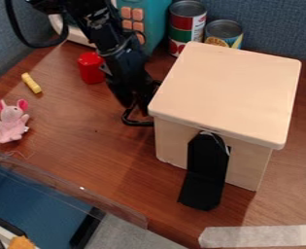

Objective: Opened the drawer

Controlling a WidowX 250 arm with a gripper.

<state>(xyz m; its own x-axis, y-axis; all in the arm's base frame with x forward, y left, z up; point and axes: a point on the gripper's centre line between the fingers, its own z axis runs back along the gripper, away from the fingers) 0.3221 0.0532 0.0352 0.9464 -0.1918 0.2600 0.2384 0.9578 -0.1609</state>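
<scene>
Gripper beside wooden box; cans behind.

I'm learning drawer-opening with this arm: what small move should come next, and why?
Probably use the gripper to pull the drawer out from the left side of the wooden box. The strap hangs on the front face and is not the pull, while the gripper is beside the adjoining side.

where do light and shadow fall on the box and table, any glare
In the camera view, the box has a brightly lit top and a dimmer front; also in the camera view, the table darkens into a soft shadow just left of the box in the picture, and one small bright glint sits on the clear strip along the table's near edge.
</scene>
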